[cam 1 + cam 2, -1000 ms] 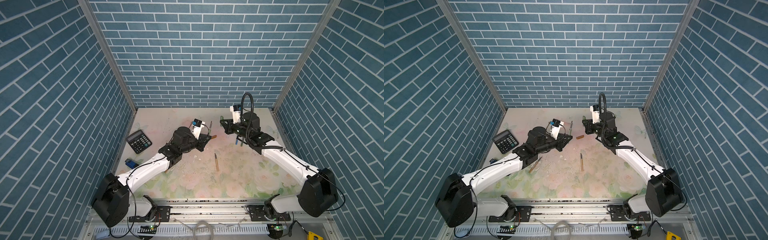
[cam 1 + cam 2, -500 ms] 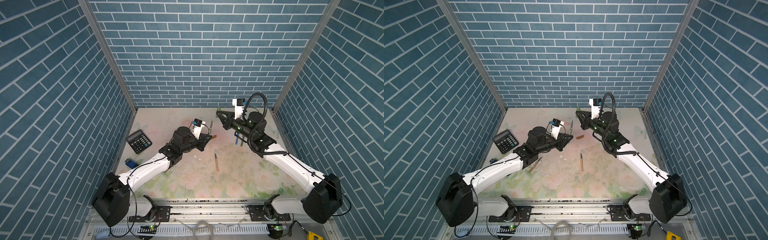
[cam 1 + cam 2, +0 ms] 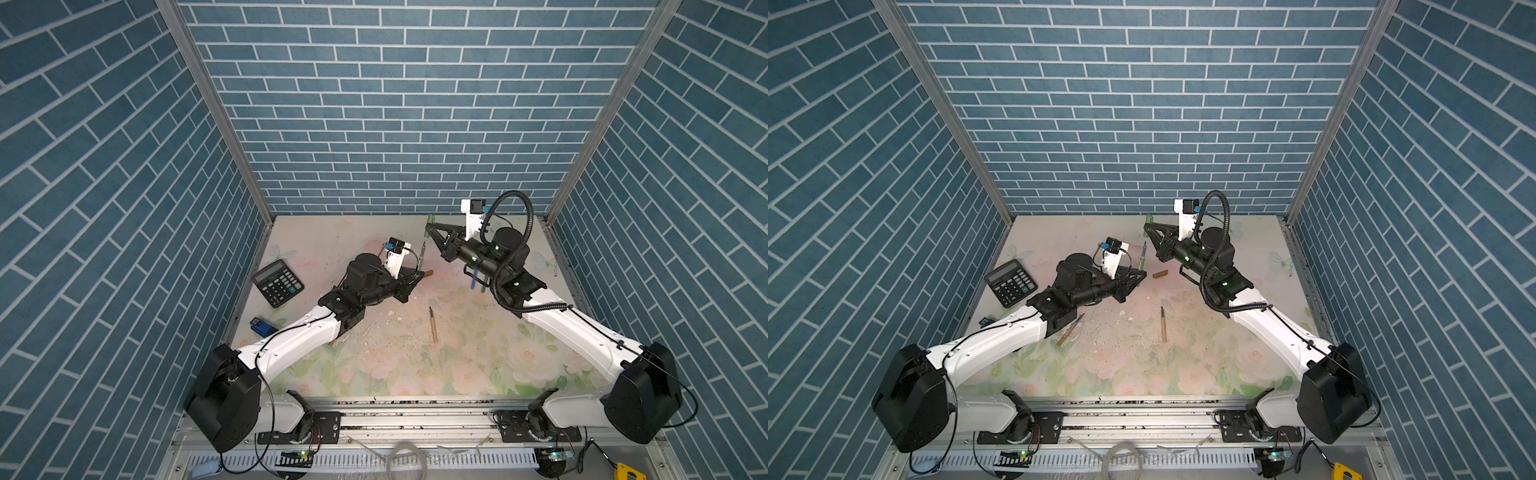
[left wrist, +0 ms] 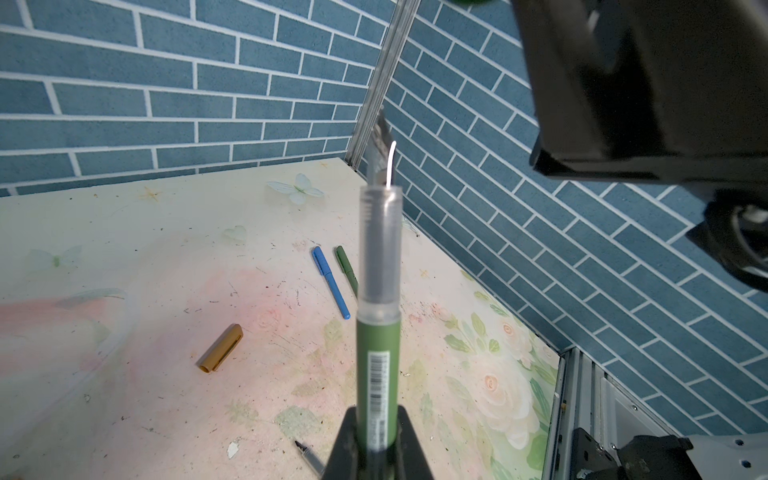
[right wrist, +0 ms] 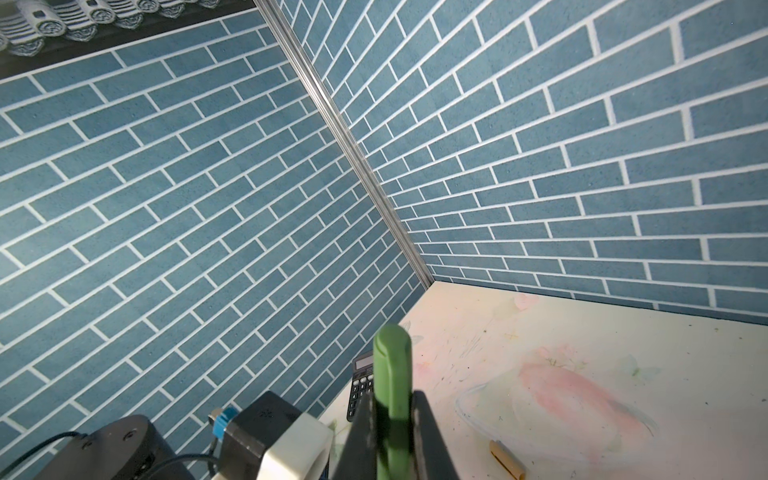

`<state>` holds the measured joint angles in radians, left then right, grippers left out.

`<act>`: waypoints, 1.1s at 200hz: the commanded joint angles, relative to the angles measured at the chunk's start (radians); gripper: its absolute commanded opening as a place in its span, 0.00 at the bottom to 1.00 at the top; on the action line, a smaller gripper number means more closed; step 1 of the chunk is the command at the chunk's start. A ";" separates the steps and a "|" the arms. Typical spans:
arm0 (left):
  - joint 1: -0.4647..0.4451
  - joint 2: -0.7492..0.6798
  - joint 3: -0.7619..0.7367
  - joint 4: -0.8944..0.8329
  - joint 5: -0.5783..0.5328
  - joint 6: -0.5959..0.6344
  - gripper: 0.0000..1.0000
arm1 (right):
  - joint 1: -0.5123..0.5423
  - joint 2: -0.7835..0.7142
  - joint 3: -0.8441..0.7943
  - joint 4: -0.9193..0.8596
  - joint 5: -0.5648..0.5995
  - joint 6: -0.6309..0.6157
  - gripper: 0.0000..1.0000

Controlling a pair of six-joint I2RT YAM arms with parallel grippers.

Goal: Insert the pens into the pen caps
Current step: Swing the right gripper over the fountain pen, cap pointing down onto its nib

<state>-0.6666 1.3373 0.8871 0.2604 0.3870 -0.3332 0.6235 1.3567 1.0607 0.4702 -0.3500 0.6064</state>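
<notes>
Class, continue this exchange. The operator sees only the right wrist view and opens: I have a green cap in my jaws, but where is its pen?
Observer: The left gripper holds the green pen roughly upright, bare tip up.
Operator: Is my cap on it?
Observer: No; in a top view the green cap in the right gripper is apart from the tip.
Operator: What else needs capping?
Observer: An uncapped tan pen lies flat on the table.

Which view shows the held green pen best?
The left wrist view: the green pen fills the middle, barcode and clear front section sharp. Both top views show the pen as a thin sliver. The right wrist view misses it.
</notes>
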 commanded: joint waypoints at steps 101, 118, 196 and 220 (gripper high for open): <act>-0.007 -0.022 -0.017 0.030 0.009 -0.003 0.00 | 0.006 0.033 -0.014 0.042 -0.021 0.048 0.10; -0.007 -0.021 -0.017 0.029 0.007 -0.003 0.00 | 0.007 0.029 -0.019 0.042 -0.022 0.053 0.10; -0.007 -0.019 -0.019 0.030 0.007 -0.003 0.00 | 0.005 0.024 -0.043 0.023 -0.013 0.043 0.09; -0.007 -0.018 -0.019 0.028 0.004 -0.001 0.00 | 0.005 0.025 -0.038 0.025 -0.016 0.042 0.09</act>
<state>-0.6666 1.3365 0.8845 0.2672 0.3866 -0.3336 0.6239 1.3823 1.0275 0.4778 -0.3595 0.6323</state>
